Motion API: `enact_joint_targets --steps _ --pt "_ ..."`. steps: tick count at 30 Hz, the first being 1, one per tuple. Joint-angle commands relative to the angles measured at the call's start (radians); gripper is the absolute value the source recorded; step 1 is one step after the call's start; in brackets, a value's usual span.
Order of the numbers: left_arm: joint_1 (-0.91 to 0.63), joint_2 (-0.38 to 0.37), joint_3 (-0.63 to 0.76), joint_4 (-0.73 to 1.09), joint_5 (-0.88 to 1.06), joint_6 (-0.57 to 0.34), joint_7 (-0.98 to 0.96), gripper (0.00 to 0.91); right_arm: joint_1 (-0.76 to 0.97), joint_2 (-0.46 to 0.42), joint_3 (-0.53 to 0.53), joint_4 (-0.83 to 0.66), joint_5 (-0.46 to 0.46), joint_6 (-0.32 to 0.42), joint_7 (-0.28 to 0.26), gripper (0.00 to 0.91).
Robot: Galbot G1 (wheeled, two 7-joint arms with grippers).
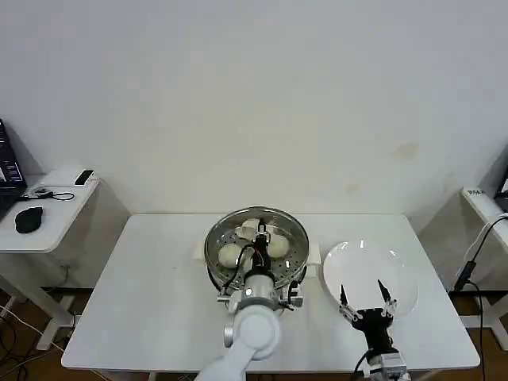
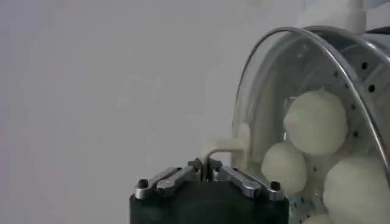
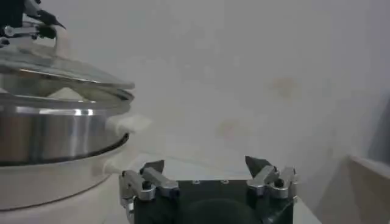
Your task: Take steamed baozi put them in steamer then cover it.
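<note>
The steamer stands near the middle of the worktop, with the steamed baozi lying inside it on its tray under a lid that sits tilted over the pot. The left claw is above the steamer's centre, closed on the lid's handle. To the right of the steamer, just beside it, lies a plate, and the right claw hangs with fingers spread over the plate's near edge.
</note>
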Motion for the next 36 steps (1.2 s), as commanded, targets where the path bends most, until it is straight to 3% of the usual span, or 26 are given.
enact_joint_targets --steps 1,27,33,34,35,36 --pt "0.004 -0.004 -0.009 0.016 -0.008 0.0 -0.011 0.0 0.0 0.001 -0.001 -0.009 -0.001 0.006 -0.002 0.907" --pt "0.018 -0.014 -0.017 0.03 -0.027 -0.001 -0.05 0.0 -0.006 0.0 -0.015 0.0 -0.007 0.014 -0.004 0.907" --pt "0.023 -0.019 -0.019 0.032 -0.021 -0.002 -0.057 0.101 -0.006 0.0 -0.023 0.0 -0.008 0.014 -0.005 0.907" --pt "0.023 -0.018 -0.019 0.03 -0.021 -0.002 -0.055 0.232 -0.006 0.0 -0.023 0.0 -0.008 0.014 -0.005 0.907" --pt "0.024 -0.015 -0.018 0.026 -0.022 -0.002 -0.053 0.907 -0.005 0.0 -0.024 0.0 -0.008 0.014 -0.005 0.907" --pt "0.026 -0.014 -0.017 0.022 -0.021 -0.002 -0.052 0.907 -0.005 0.0 -0.024 -0.001 -0.008 0.014 -0.005 0.907"
